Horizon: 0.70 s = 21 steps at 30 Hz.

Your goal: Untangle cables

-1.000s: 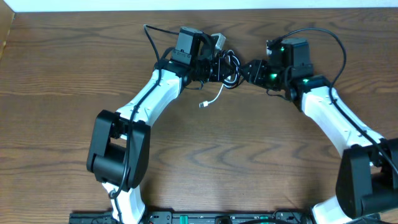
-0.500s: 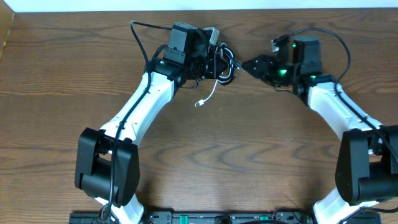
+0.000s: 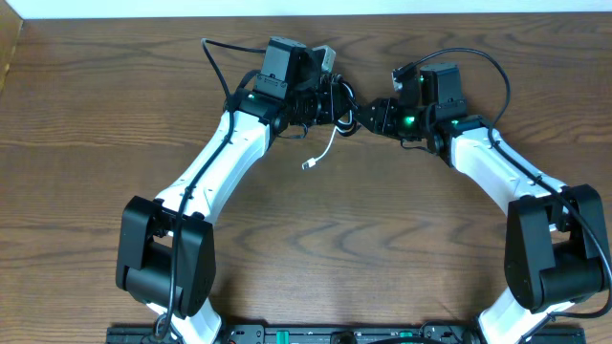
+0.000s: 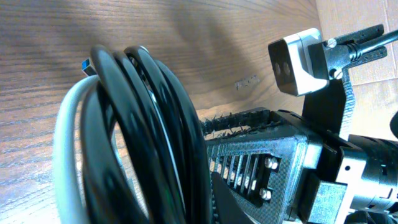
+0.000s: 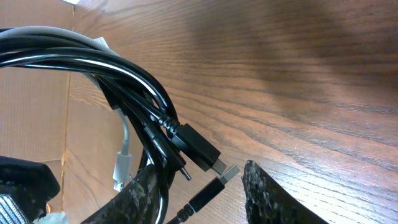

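The black cable [image 3: 348, 112] and the white cable [image 3: 326, 145] form one tangled bundle at the back middle of the table. My left gripper [image 3: 332, 101] is shut on the bundle and holds it up. In the left wrist view the black loops [image 4: 143, 124] and the white cord [image 4: 67, 143] fill the space in front of my left gripper [image 4: 189, 200]. The white cable's plug end [image 3: 308, 165] hangs above the table. My right gripper [image 3: 372, 113] is open just right of the bundle. In the right wrist view its fingers [image 5: 205, 185] straddle black plug ends [image 5: 200, 151]; a white plug [image 5: 122, 168] hangs to the left.
The wooden table [image 3: 402, 239] has its back edge against a white wall just behind the grippers. Thick black wires fixed to each arm loop over the wrists [image 3: 497, 72]. A cardboard box edge [image 3: 8, 48] stands at the far left.
My right gripper has moved left, up to the bundle, so the plug ends now lie between its open fingers. My left gripper has shifted left and risen a little with the bundle.
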### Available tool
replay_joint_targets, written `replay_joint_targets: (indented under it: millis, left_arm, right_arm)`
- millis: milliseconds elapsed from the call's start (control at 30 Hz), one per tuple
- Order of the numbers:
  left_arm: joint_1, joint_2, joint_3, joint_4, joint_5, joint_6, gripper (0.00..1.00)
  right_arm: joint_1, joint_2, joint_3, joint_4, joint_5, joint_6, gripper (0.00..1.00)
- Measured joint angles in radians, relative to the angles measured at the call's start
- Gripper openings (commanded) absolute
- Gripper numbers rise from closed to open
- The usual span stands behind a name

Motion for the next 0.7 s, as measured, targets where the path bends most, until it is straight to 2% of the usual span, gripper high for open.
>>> replay_joint_targets:
  millis: [133,233,300,367,433,500,567,600,633,700]
  left_arm:
    - [0.0,0.0,-0.002,0.055,0.037,-0.011,0.07]
    - [0.0,-0.001,-0.003,0.143,0.106,-0.053,0.07]
    - [-0.001,-0.001,-0.003,0.146,0.125,-0.073,0.07]
    - [-0.001,-0.001,-0.003,0.148,0.144,-0.083,0.07]
    - [0.002,-0.001,-0.003,0.149,0.155,-0.087,0.08]
    - [0.007,-0.001,-0.003,0.149,0.154,-0.108,0.07]
    - [0.009,-0.001,-0.003,0.149,0.137,-0.209,0.07]
    - [0.009,-0.001,-0.003,0.149,0.112,-0.3,0.07]
    - [0.009,-0.001,-0.003,0.149,0.099,-0.35,0.07]
    - [0.009,-0.001,-0.003,0.149,0.074,-0.499,0.07]
  right_arm:
    - [0.0,0.0,0.003,-0.012,0.012,0.0,0.39]
    - [0.0,0.017,0.01,-0.099,0.12,0.0,0.38]
    - [-0.004,0.021,0.01,-0.106,0.15,0.0,0.38]
    - [-0.019,0.021,0.01,-0.114,0.148,-0.006,0.45]
    - [-0.076,0.021,0.009,-0.09,0.015,-0.055,0.52]
    - [-0.146,0.023,0.006,0.001,-0.196,-0.103,0.54]
    - [-0.18,0.022,0.004,0.1,-0.38,-0.129,0.54]
    - [-0.179,0.022,0.005,0.124,-0.429,-0.132,0.54]
    - [-0.175,0.022,0.005,0.138,-0.467,-0.134,0.52]
    - [-0.164,0.022,0.005,0.142,-0.509,-0.137,0.4]
